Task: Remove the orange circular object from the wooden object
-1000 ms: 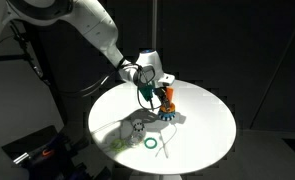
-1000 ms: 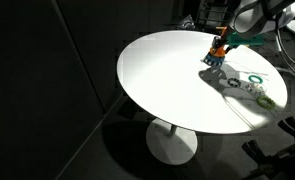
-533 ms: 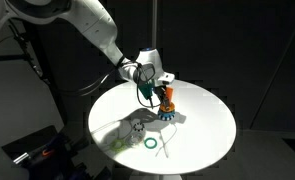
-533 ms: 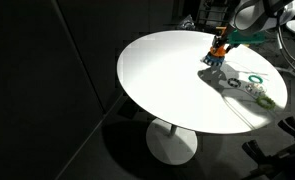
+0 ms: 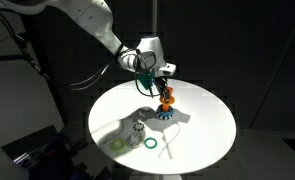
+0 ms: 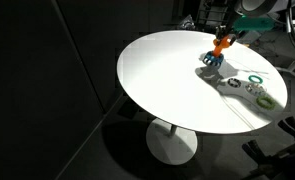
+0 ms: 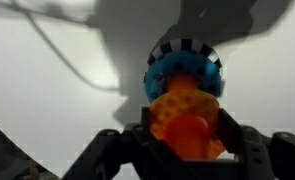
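Observation:
The orange ring (image 7: pixel 183 108) sits between my gripper's (image 7: pixel 187 138) two dark fingers, which are shut against its sides. Just beyond it lies the blue toothed ring (image 7: pixel 167 72). In both exterior views the gripper (image 5: pixel 164 86) (image 6: pixel 225 34) hangs over the orange-brown peg (image 5: pixel 167 103), which rises through the blue toothed ring (image 5: pixel 165 114) (image 6: pixel 211 60). The orange ring (image 6: pixel 221 44) is at the peg's upper part. I cannot tell whether it is clear of the peg's tip.
The round white table (image 5: pixel 202 125) (image 6: pixel 167 80) has dark surroundings and a drop at its edge. A green ring (image 5: pixel 149 144) (image 6: pixel 255 80), a pale yellow ring (image 5: pixel 117 145) (image 6: pixel 268 100) and a small grey object (image 5: pixel 137 128) lie near the rim.
The arm and gripper have risen above the peg. The orange ring sits slightly higher between the fingers. The blue toothed ring and the loose rings have not moved.

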Robot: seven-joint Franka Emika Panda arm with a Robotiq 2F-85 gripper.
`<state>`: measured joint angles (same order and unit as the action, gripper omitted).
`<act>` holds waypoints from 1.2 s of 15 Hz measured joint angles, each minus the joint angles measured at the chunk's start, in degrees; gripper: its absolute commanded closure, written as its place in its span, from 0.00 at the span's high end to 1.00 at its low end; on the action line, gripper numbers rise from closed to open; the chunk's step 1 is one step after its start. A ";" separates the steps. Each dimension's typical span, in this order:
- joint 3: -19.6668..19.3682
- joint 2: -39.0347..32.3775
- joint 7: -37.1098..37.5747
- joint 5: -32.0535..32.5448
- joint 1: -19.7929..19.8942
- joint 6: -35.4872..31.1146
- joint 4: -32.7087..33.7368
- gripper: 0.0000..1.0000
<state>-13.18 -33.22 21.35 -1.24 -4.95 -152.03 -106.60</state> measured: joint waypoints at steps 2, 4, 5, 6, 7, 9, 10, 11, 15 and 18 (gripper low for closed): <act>-0.03 1.45 0.00 0.44 0.00 1.00 -0.01 0.40; -0.03 2.82 0.00 0.89 0.00 1.81 -0.03 0.40; -0.03 3.48 0.00 1.06 0.00 2.14 -0.07 0.40; -0.03 4.05 0.00 1.20 0.00 2.42 -0.10 0.40; -0.03 4.64 0.00 1.35 0.00 2.75 -0.14 0.40; -0.03 5.71 0.00 1.77 0.00 3.41 -0.26 0.40; -0.03 6.25 0.00 1.96 0.00 3.47 -0.36 0.40; -0.03 6.73 0.00 1.98 0.03 3.14 -0.50 0.40; 0.07 8.28 0.00 1.98 0.32 0.43 -1.69 0.40; 0.13 8.90 0.00 1.98 0.42 -0.65 -2.62 0.79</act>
<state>-13.05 -24.32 21.35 0.74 -4.53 -152.68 -109.22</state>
